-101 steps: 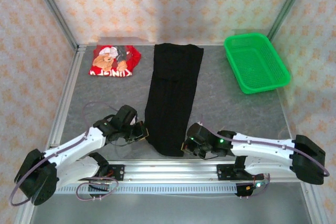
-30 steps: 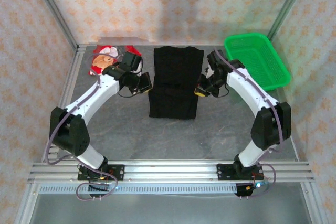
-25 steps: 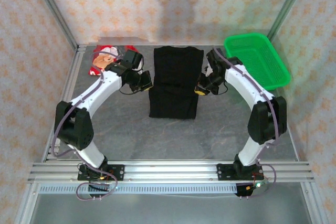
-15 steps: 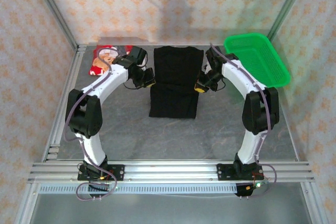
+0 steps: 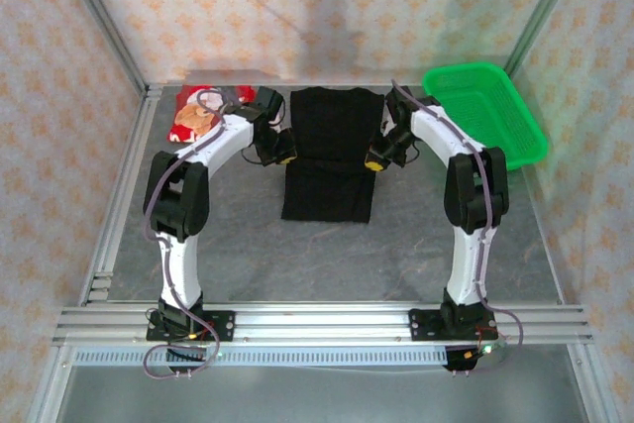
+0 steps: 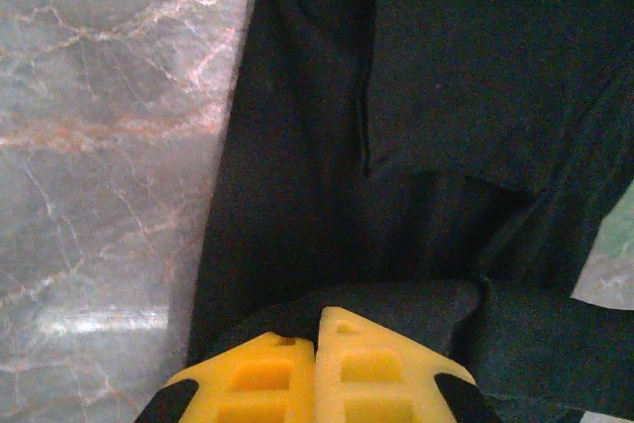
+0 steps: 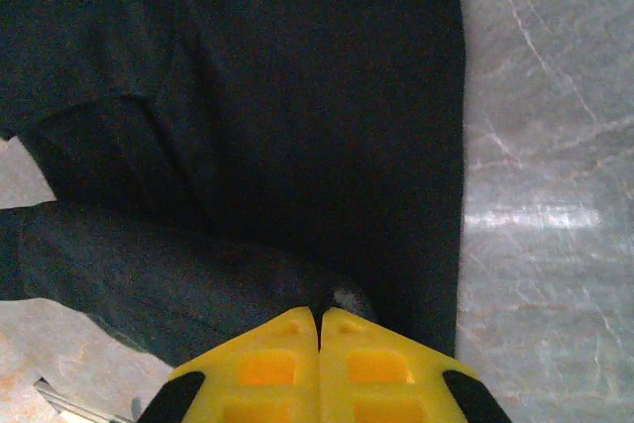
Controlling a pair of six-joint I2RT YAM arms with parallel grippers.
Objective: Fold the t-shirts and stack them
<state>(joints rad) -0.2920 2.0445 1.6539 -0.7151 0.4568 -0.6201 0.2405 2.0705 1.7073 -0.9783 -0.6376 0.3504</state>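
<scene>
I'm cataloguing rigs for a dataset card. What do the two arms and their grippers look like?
The left arm and right arm have white links, black joints and a thin purplish cable alongside. The left gripper and right gripper have bright yellow fingers with rectangular recesses.

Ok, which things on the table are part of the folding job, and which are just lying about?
Part of the job:
- black t-shirt

Just lying about:
- red t-shirt
- green basket
</scene>
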